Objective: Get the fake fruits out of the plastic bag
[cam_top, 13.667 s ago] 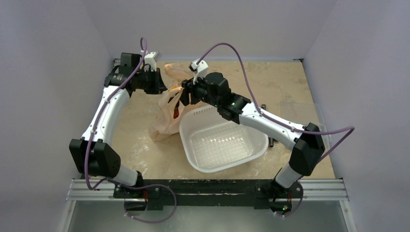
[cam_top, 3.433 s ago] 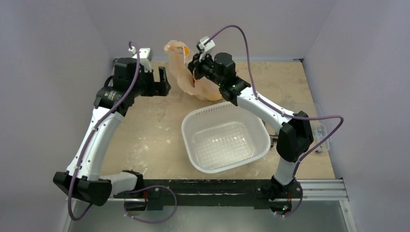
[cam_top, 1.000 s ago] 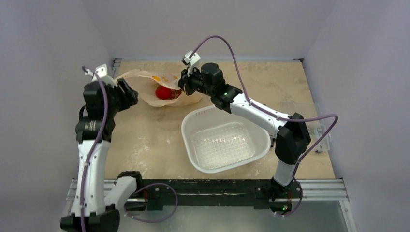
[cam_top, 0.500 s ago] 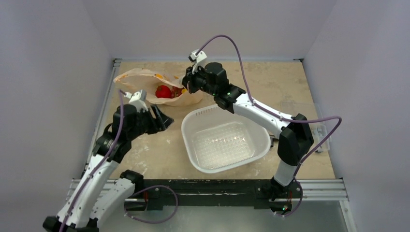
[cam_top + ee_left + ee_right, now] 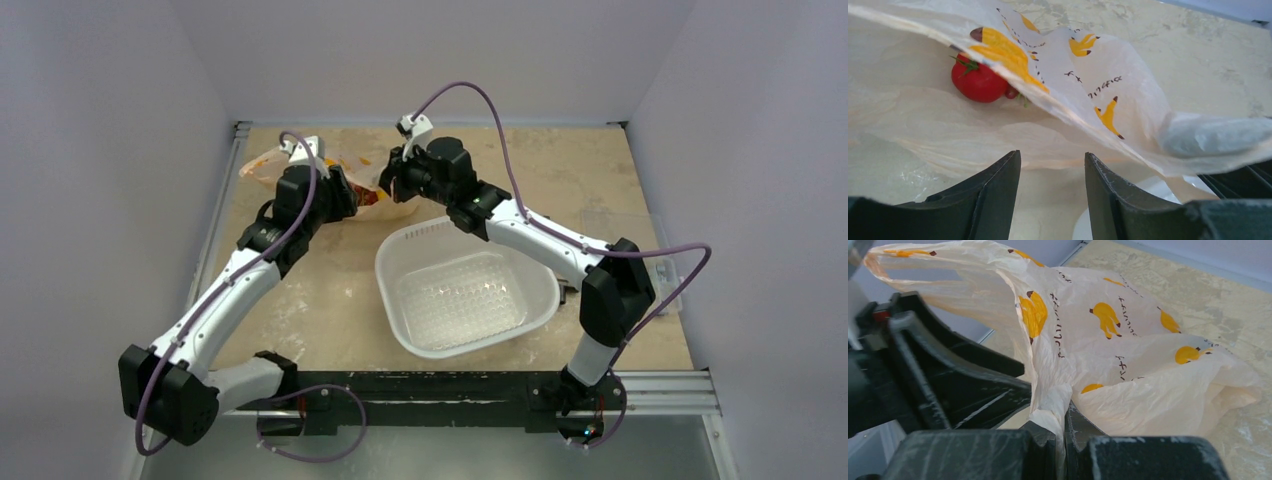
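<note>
Thin peach plastic printed with yellow bananas is bunched between the fingers of your right claw, which is pressed together on a fold of the plastic bag. Beyond that pinch the bag fans out away from the claw over the table, and at its far left a handle loop stands up. This view gives you only the bag's printed outer skin.

Your left claw is spread with nothing between its fingers, just short of the bag. Right ahead of it the lower sheet lies flat and the upper sheet slants up, so the mouth gapes toward this claw. Deeper in, ahead and to the claw's left, sits the red tomato, with a small dark red fruit touching its right side. This view shows you fruit.

From above, the bag's long axis runs crosswise from the right claw's pinch, under the left claw, to the table's far-left corner. The white perforated basin sits just nearer than the right claw.
</note>
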